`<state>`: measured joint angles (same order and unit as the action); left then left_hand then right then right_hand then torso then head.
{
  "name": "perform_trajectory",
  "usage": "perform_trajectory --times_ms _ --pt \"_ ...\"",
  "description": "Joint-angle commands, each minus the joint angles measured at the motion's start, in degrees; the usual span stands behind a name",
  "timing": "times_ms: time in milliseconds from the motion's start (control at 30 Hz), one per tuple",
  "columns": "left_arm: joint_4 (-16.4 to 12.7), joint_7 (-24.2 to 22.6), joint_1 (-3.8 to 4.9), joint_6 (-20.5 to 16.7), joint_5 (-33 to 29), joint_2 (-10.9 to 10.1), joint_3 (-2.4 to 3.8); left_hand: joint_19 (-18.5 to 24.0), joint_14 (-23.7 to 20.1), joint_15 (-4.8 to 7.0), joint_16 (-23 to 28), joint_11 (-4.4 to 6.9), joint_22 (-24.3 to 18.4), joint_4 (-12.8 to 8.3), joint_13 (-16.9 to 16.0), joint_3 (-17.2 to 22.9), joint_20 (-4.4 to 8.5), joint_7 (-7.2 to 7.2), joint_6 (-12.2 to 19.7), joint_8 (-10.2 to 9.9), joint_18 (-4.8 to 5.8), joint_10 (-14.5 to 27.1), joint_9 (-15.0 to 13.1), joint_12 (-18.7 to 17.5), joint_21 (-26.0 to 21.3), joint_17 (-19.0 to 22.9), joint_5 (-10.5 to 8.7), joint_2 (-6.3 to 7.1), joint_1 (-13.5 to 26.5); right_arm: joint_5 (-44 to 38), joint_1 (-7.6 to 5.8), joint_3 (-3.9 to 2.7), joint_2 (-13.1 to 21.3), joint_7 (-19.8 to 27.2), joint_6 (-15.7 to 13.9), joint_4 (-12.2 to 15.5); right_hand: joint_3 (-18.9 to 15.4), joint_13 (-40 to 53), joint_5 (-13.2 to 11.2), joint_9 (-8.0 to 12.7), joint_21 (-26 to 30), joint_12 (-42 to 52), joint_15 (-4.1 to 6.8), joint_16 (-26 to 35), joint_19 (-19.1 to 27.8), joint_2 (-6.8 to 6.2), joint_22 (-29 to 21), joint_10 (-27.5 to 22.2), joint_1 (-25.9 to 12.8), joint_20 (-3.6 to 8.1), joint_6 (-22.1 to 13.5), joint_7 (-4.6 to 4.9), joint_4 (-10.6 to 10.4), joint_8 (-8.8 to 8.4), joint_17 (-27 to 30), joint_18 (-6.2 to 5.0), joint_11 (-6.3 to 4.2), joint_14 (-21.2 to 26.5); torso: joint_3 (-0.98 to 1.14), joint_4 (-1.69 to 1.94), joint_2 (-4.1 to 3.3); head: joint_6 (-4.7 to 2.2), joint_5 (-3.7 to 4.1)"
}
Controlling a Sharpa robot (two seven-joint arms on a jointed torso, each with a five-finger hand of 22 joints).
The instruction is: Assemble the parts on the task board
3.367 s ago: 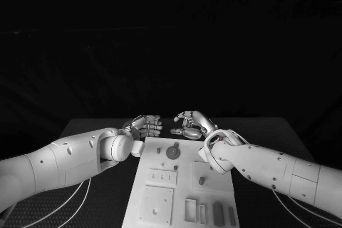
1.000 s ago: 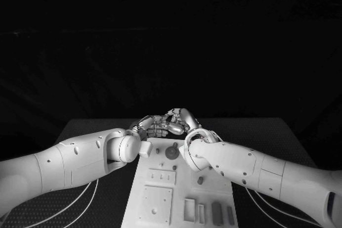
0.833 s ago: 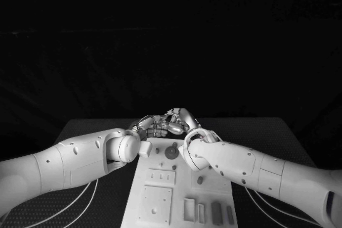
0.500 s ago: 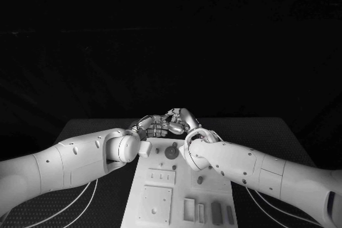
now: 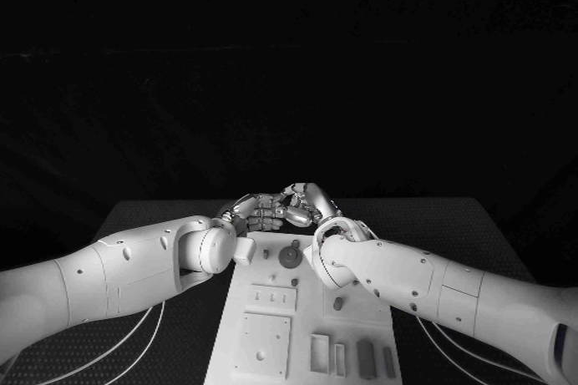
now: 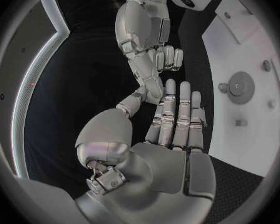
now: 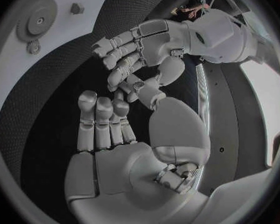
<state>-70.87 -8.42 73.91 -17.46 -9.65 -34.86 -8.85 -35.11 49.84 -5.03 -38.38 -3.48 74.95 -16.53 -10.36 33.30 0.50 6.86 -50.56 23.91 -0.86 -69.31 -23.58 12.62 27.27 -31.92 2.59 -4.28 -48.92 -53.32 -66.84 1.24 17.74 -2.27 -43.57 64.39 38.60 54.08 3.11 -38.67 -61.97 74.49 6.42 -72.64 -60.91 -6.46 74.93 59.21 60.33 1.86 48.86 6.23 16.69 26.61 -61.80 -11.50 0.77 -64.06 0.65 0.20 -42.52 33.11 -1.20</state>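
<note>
Silver fingers meet just past the far end of the white task board (image 5: 289, 318): the left hand (image 5: 250, 210) and right hand (image 5: 307, 203) touch thumb to thumb over the black tabletop (image 5: 446, 226). Both hands hold nothing, the left fingers straight and together, the right fingers curled, thumbs spread. The round part (image 5: 291, 255) sits on the board just on the near side of the hands, between the two wrists.

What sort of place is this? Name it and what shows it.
Probably a robotics lab test bench: a black table against a dark backdrop, a white task board with recesses and small parts, and the left hand meeting the right hand beyond its far end.
</note>
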Motion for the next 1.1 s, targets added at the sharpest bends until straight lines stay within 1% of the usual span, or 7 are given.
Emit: perform_trajectory --times_ms 33,233,267,367,533,667,1100 --pt "-0.23 -0.18 0.03 1.08 0.00 0.09 0.04 -0.11 -0.25 0.00 0.32 -0.21 0.97 -0.08 0.09 -0.21 -0.05 0.16 -0.39 0.16 0.86 -0.39 -0.06 -0.28 -0.05 0.06 0.21 0.07 -0.77 0.82 0.03 -0.01 -0.10 0.67 0.03 0.09 -0.82 0.15 -0.32 -0.19 -0.48 0.14 1.87 -0.26 -0.03 1.18 1.06 -4.07 -0.52 0.29 13.04 -3.37 0.08 0.30 -0.13 -3.50 -3.67 -1.27 0.00 -0.03 -0.01 0.00 0.03" --pt "-0.20 -0.10 0.02 1.14 0.01 0.10 0.04 -0.09 -0.26 0.00 0.34 -0.22 0.97 -0.09 0.10 -0.22 -0.06 0.18 -0.37 0.14 0.86 -0.38 -0.05 -0.31 -0.06 0.08 0.21 0.11 -0.81 1.34 0.04 -0.01 -0.11 0.83 1.63 0.05 -5.30 0.60 -0.30 -0.45 -0.80 0.13 1.82 -0.15 0.88 3.91 1.04 -4.79 -2.09 0.39 11.81 -3.04 0.22 -0.25 -0.38 -3.50 -3.43 -0.68 -0.04 0.02 0.01 -0.01 0.05" --pt "-0.21 -0.10 0.02 1.14 0.01 0.09 0.04 -0.09 -0.26 -0.01 0.34 -0.22 0.97 -0.09 0.10 -0.22 -0.06 0.18 -0.37 0.14 0.86 -0.38 -0.05 -0.31 -0.07 0.08 0.21 0.11 -0.82 1.40 0.04 -0.01 -0.12 0.90 1.73 0.04 -5.67 0.66 -0.30 -0.41 -0.80 0.13 1.79 -0.14 1.00 4.13 1.03 -4.89 -2.08 0.39 11.66 -2.99 0.21 -0.37 -0.40 -3.50 -3.38 -0.61 -0.04 0.02 0.01 -0.01 0.05" --pt "-0.21 -0.02 0.02 1.19 0.02 0.07 0.04 -0.07 -0.27 -0.01 0.35 -0.24 0.97 -0.10 0.11 -0.22 -0.07 0.20 -0.36 0.12 0.86 -0.38 -0.03 -0.34 -0.08 0.09 0.21 0.15 -0.85 1.49 0.04 -0.01 -0.10 1.21 2.17 0.02 -6.45 0.96 -0.30 0.47 -0.82 0.27 1.55 -0.17 1.42 5.05 0.96 -5.22 -1.62 0.39 10.07 -2.42 0.16 -1.94 -0.56 -3.50 -2.98 -0.37 -0.05 -0.02 0.00 0.04 -0.01" --pt "-0.19 0.02 0.02 1.24 0.04 0.10 0.04 -0.06 -0.27 -0.02 0.37 -0.26 0.98 -0.10 0.12 -0.23 -0.08 0.23 -0.33 0.10 0.86 -0.37 -0.02 -0.38 -0.08 0.11 0.21 0.20 -0.90 1.84 0.08 -0.01 -0.15 1.66 2.49 -0.01 -5.41 1.38 -0.29 2.18 -0.93 0.48 0.99 -0.25 1.74 5.56 0.88 -5.56 -0.73 0.19 9.08 -1.79 0.04 -4.10 -0.78 -3.50 -2.38 -0.15 -0.04 -0.01 0.00 0.03 -0.04" --pt "-0.16 0.05 0.01 1.23 0.05 0.12 0.04 -0.05 -0.27 -0.03 0.38 -0.27 0.98 -0.10 0.13 -0.23 -0.08 0.25 -0.31 0.08 0.86 -0.36 0.00 -0.40 -0.09 0.12 0.21 0.22 -0.93 1.83 0.10 -0.01 -0.16 2.07 2.38 -0.06 -3.78 1.55 -0.30 3.14 -0.96 0.49 0.68 -0.22 1.75 5.66 0.75 -5.68 -0.89 -0.13 9.08 -1.46 -0.18 -5.09 -0.84 -3.50 -2.06 -0.09 -0.03 0.01 -0.01 0.08 -0.01" --pt "-0.05 0.11 -0.04 1.30 0.07 0.00 0.03 -0.03 -0.27 -0.04 0.41 -0.30 0.98 -0.09 0.15 -0.24 -0.09 0.29 -0.29 0.06 0.86 -0.36 0.02 -0.45 -0.10 0.14 0.21 0.25 -1.00 1.65 0.12 0.00 0.32 2.81 0.79 -0.16 -1.52 1.71 -0.31 3.72 -1.17 0.56 0.51 -0.31 1.39 6.36 0.61 -5.43 -1.41 -0.28 9.74 -1.29 -0.18 -5.52 -0.92 -3.50 -1.90 -0.38 0.02 -0.03 -0.01 0.22 -0.10"
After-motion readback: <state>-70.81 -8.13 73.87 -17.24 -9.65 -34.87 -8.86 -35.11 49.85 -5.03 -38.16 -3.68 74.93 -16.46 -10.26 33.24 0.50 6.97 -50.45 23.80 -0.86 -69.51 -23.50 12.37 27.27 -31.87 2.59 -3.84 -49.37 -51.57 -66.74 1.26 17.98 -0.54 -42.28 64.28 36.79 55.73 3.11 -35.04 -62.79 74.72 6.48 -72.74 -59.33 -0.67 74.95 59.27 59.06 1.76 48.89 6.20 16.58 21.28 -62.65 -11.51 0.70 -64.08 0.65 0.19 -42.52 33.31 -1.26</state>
